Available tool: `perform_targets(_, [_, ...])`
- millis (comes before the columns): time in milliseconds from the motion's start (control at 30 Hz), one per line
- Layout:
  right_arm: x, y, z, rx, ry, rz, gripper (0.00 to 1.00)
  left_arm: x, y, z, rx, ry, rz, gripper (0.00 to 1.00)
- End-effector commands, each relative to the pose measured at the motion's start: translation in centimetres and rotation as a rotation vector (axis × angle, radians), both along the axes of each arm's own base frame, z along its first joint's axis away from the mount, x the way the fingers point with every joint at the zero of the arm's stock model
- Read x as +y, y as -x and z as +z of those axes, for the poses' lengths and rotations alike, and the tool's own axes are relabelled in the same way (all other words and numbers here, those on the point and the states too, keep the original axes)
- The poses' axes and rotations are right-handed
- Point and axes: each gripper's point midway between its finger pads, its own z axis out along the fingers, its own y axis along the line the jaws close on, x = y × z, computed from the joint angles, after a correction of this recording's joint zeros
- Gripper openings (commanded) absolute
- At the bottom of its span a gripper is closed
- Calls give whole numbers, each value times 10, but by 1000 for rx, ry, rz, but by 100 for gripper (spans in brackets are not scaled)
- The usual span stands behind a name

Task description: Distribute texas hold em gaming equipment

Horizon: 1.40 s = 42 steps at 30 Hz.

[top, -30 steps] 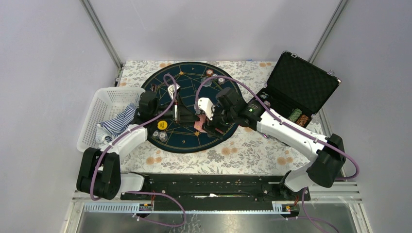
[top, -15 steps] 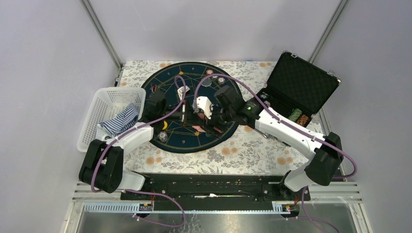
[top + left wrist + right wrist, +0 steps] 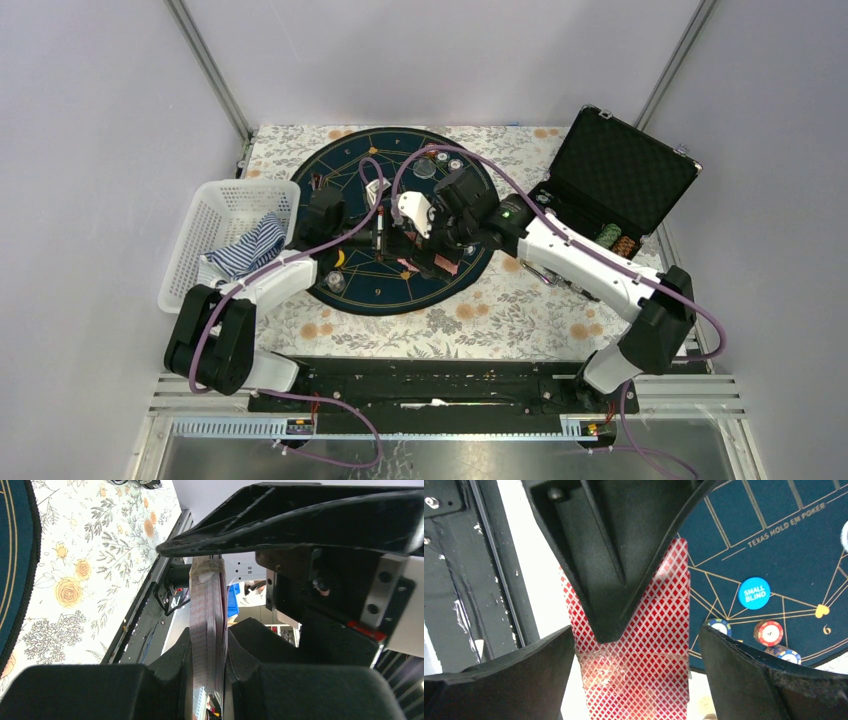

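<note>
Ok, L gripper (image 3: 207, 647) clamped on taped card deck (image 3: 206, 595) mid-frame; R gripper (image 3: 636, 662) jaws apart, flanking it. Prob light, stiff, slick, so I'd pinch flat faces firmly.

The whole table (image 3: 500, 310) is viewed from above and behind. Both wrist views are taken at close range, the card deck (image 3: 207, 630) being shared between them.
</note>
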Motion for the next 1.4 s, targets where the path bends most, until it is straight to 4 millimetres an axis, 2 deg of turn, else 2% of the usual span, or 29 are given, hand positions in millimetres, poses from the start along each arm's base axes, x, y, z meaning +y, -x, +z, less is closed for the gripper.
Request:
perform_targets(0, [-6, -1, -9, -3, 71, 7, 98, -4, -9, 21, -101, 31, 0, 0])
perform_targets(133, [-8, -2, -16, -17, 112, 19, 97, -4, -9, 20, -93, 30, -2, 0])
perform_targets(267, [-9, -3, -19, -39, 139, 20, 86, -4, -11, 18, -83, 25, 7, 0])
perform_targets(467, [-7, -5, -17, -60, 138, 18, 52, -5, -12, 15, -76, 19, 7, 0])
perform_targets(533, [-7, -4, -17, -58, 134, 18, 45, -4, -11, 14, -81, 12, -1, 2])
perform_targets(567, [-6, -4, -17, -55, 129, 15, 42, -4, -10, 14, -86, 8, -7, 13])
perform_targets(633, [-6, -3, -16, -51, 118, 8, 37, -3, -10, 13, -98, -4, -12, 27])
perform_targets(700, [-7, -3, -16, -51, 113, -7, 34, 1, -12, 12, -110, -20, -1, 46])
perform_targets(733, [-8, -3, -16, -50, 112, -14, 33, 4, -13, 10, -113, -31, 10, 49])
perform_targets(867, [-10, -2, -13, -60, 86, -29, 29, 14, -18, 5, -113, -52, 45, 49])
perform_targets(1067, [-12, -4, -11, -50, 65, -47, 20, 22, -23, 1, -115, -76, 65, 36])
perform_targets(1200, [-15, -4, -8, -46, 39, -56, 18, 27, -26, -5, -125, -113, 76, 26])
perform_targets(1367, [-19, -4, -8, -38, 36, -62, 16, 30, -28, -2, -132, -106, 84, 24])
